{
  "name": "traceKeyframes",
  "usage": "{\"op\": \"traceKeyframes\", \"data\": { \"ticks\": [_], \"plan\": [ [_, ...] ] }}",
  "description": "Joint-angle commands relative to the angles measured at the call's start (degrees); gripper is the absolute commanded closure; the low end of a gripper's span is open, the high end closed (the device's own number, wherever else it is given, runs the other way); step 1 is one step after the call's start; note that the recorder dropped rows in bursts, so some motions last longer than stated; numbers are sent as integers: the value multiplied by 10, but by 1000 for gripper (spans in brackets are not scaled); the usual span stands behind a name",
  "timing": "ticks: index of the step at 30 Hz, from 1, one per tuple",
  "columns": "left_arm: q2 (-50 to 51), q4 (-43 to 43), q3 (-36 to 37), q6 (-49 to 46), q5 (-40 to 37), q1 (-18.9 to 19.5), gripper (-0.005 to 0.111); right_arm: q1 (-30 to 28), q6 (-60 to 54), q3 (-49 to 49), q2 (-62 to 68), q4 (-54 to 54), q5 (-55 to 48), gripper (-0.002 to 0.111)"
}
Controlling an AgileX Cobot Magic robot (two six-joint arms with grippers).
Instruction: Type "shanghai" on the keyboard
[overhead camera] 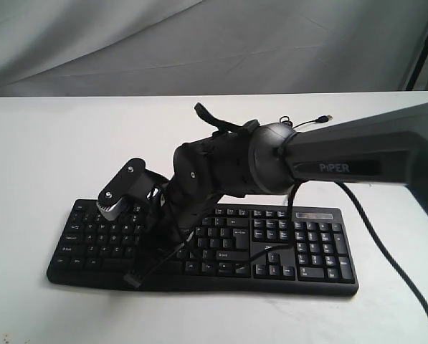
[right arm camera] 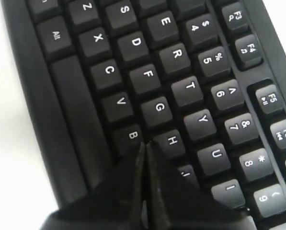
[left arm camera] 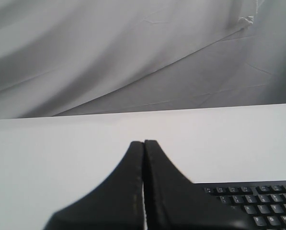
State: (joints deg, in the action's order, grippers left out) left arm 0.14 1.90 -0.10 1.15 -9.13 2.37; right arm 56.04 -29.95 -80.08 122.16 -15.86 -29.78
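Observation:
The black keyboard (overhead camera: pixel 307 244) lies on the white table, number pad to the right. My right arm (overhead camera: pixel 221 168) reaches in from the right and across to the keyboard's left half, and its wrist hides the fingertips in the exterior view. Seen from the right wrist, my right gripper (right arm camera: pixel 145 143) is shut and empty. Its tip sits low at the seam between the B key (right arm camera: pixel 132 135) and the H key (right arm camera: pixel 172 140); I cannot tell whether it touches. My left gripper (left arm camera: pixel 143 142) is shut on nothing, over bare table beside a corner of the keyboard (left arm camera: pixel 257 201).
A thin black cable with a USB plug (overhead camera: pixel 327 116) lies on the white table (overhead camera: pixel 41 143) behind the arm. Another black cable (overhead camera: pixel 386 251) trails off the right side. A grey curtain (overhead camera: pixel 199 43) hangs behind the table's far edge.

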Motion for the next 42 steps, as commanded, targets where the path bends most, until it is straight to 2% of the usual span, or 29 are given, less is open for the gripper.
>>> {"op": "traceKeyframes", "data": {
  "ticks": [1,6,15,42],
  "plan": [
    [-1,0,1,2,3,-4,107,-3,1,3,1,5,5,108],
    [-1,0,1,2,3,-4,107,-3,1,2,-11,10,14,108],
    [-1,0,1,2,3,-4,107,-2,0,-80,21,28,-13,108],
    [-1,0,1,2,3,-4,107,-2,-31,-79,54,-20,-15,108]
  ]
}}
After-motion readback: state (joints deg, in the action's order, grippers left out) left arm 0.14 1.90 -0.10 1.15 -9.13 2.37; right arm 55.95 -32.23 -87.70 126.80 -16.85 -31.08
